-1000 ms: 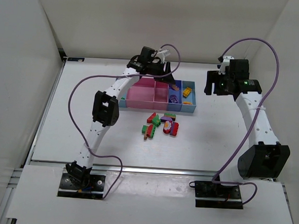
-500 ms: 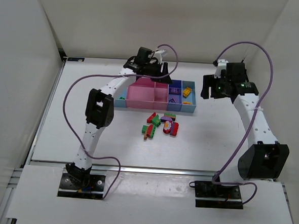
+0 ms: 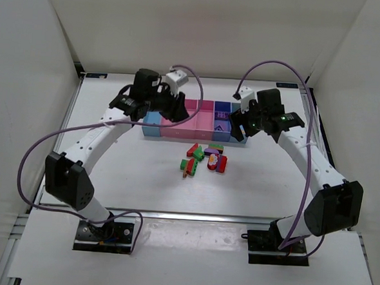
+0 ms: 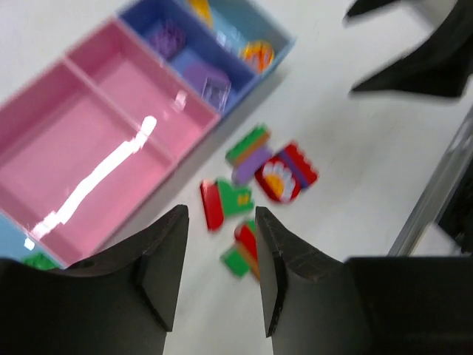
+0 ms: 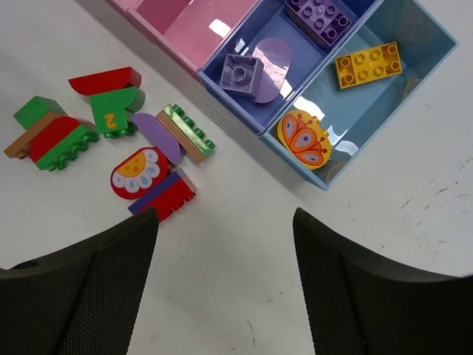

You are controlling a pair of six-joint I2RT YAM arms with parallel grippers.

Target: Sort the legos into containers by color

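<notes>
Left gripper [image 4: 220, 216]: jaws apart, nothing between them, released and empty. Right gripper [image 5: 225, 218]: spread wider, also holding nothing. Just beyond the left fingers [image 4: 159, 266] lay the loose pile of small red, green and purple plastic toy bricks [image 4: 255, 174] on the white table [image 4: 355, 200]. Farther out, up and left of that gripper, sat the row of joined shallow plastic bins [image 3: 191, 124], with its wide pink bin [image 4: 59, 140] bare. From the right gripper the same pile lay ahead to the left. The darker blue bin [image 5: 292, 41], ahead to the right, held purple bricks [image 5: 240, 74]. The light blue end bin [image 5: 414, 74] beyond it held a yellow flat brick [image 5: 367, 63] and an orange patterned oval piece [image 5: 304, 138]. So colours were grouped per bin, and the pile was the unsorted remainder. Both grippers hung empty above the work, probably between picks. The top view showed both arms leaning over the row from opposite ends, but the grippers hid the end bins there. The right wrist view gave those bin contents sharply. The left wrist view, blurred, alone showed a green piece [image 4: 35, 260] in the light blue bin at the near-left corner.
</notes>
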